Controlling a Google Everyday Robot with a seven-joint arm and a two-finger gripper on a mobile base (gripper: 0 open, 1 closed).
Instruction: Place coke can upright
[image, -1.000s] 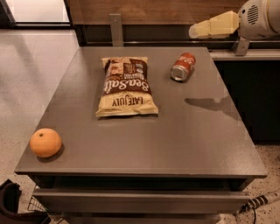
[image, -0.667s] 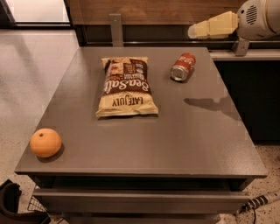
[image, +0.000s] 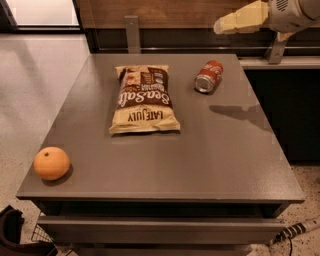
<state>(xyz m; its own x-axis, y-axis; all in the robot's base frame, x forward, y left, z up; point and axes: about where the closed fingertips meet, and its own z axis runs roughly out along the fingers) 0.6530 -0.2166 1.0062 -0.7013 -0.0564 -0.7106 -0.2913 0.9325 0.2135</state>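
The coke can (image: 209, 76) is red with white lettering and lies on its side on the far right part of the grey table (image: 165, 165), its silver end facing me. My gripper (image: 220, 25) hangs in the air at the top right, above and slightly right of the can, well clear of it. Its cream-coloured fingers (image: 240, 20) point left. It holds nothing.
A Late July sea salt chip bag (image: 144, 99) lies flat left of the can. An orange (image: 51, 163) sits at the table's front left corner. A wooden wall and a ledge run behind the table. The gripper's shadow (image: 239, 112) falls on the table's right side.
The gripper has shifted very slightly to the left. The can, bag and orange have not moved.
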